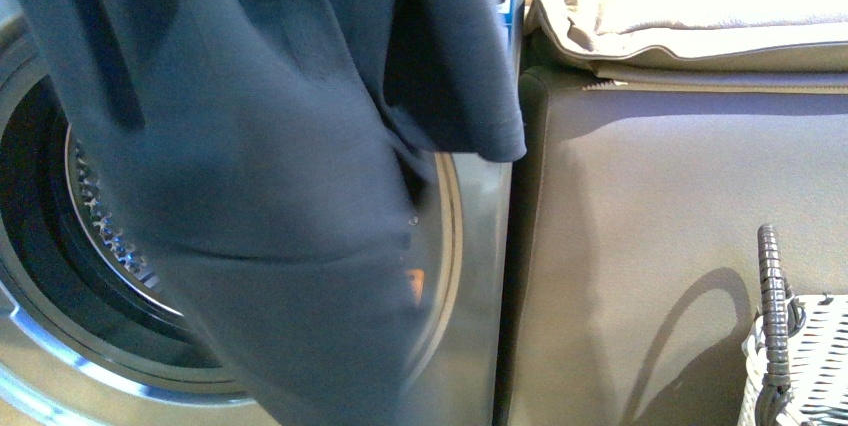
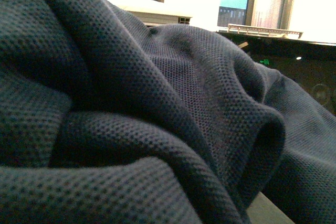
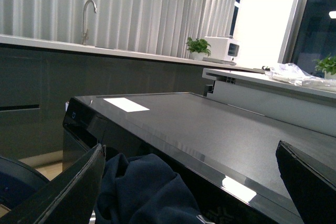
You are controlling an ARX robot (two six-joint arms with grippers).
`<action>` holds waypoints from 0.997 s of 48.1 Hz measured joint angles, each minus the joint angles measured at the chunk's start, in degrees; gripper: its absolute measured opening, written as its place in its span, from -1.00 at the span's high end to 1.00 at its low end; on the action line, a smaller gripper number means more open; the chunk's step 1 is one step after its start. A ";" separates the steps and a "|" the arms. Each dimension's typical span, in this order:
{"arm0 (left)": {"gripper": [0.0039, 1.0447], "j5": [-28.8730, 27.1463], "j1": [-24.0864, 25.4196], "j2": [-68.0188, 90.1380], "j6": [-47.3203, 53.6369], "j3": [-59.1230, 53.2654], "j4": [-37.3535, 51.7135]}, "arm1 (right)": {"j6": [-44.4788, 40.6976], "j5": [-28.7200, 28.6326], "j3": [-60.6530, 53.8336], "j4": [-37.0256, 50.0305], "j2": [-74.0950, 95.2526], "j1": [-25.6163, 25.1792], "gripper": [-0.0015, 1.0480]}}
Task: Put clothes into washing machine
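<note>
The navy honeycomb-knit clothes [image 1: 270, 196] hang in soft folds across the silver washing machine [image 1: 470, 276]. They cover its round porthole except the perforated steel drum [image 1: 100, 216] at nine o'clock. The right gripper [image 3: 190, 147] is spread wide. The left gripper is hidden by fabric, so I cannot tell its state.

One navy garment [image 1: 270, 196], one washing machine [image 1: 478, 286], one woven basket [image 1: 805, 366], one faucet [image 3: 84, 24], two potted plants [image 3: 198, 47] [image 3: 328, 65].
</note>
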 joint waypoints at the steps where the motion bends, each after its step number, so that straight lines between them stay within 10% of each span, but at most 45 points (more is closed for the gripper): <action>1: 0.79 0.15 0.24 0.15 -0.04 -0.02 0.13 | 0.00 0.00 0.00 0.00 0.00 0.00 -0.85; 48: 0.80 9.42 9.97 5.03 -4.81 -9.88 9.77 | -0.02 0.00 0.00 0.00 0.00 0.00 -0.85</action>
